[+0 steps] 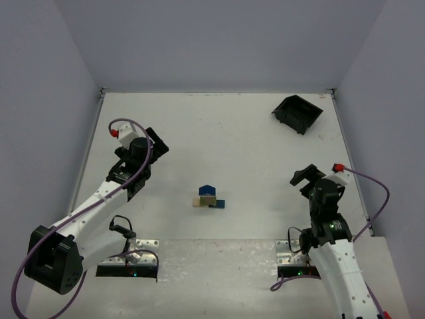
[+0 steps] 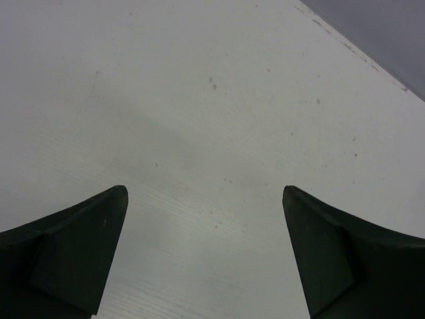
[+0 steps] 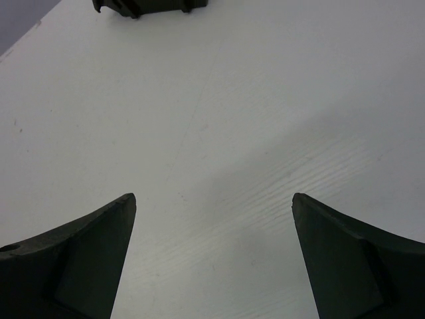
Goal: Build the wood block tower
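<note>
Pale grey walls close in three sides of the white table (image 1: 232, 133).

Left arm (image 1: 99, 199) reaches out over the left half and right arm (image 1: 332, 239) over the right half. Both are well apart from the work.

Black bin (image 1: 297, 113) sits near the far right corner, and its edge also shows at the top of the right wrist view (image 3: 149, 5).

Left pincer (image 1: 158, 143) (image 2: 206, 199): released, jaws spread wide, nothing between them but table. Right pincer (image 1: 302, 178) (image 3: 214, 203): likewise released and empty.

Wood block tower (image 1: 208, 198) stands at the table centre, between the two arms. It is a low cluster with a blue block (image 1: 208, 190) on the far side, a tan block (image 1: 199, 201) at left and an olive block (image 1: 208, 199) in the middle. A second blue piece (image 1: 218, 204) juts out at right. They are too small for you to tell how squarely they sit.

Risks, as judged:
- Neither wrist camera sees the tower, so you would approach it on the overhead view alone.
- Each block is far smaller than a pincer. A wide jaw coming down close could clip a neighbouring piece and topple the lot.
- The jutting blue piece looks the likeliest to be knocked.
- If both arms go to the centre together, they may collide.
</note>
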Tool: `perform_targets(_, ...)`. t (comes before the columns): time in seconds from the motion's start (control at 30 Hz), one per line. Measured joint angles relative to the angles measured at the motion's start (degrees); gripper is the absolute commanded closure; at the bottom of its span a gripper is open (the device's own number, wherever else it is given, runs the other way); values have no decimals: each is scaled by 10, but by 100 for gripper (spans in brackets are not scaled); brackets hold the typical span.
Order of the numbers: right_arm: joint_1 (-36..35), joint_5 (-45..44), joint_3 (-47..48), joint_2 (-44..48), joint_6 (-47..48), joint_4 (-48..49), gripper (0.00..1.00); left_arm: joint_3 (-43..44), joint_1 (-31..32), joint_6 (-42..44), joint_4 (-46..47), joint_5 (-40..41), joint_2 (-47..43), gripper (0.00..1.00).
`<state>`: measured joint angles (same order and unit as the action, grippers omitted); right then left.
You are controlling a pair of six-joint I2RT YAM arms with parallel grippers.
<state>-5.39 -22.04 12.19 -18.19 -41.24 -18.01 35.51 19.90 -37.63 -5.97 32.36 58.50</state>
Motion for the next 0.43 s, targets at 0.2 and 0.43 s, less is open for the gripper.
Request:
perform_targets(0.2,0,-21,-18,42,-17,0,1,0,0,0,-2,0,0,0)
perform_targets(0.43,0,-32,-18,33,-25,0,1,0,0,0,-3,0,0,0)
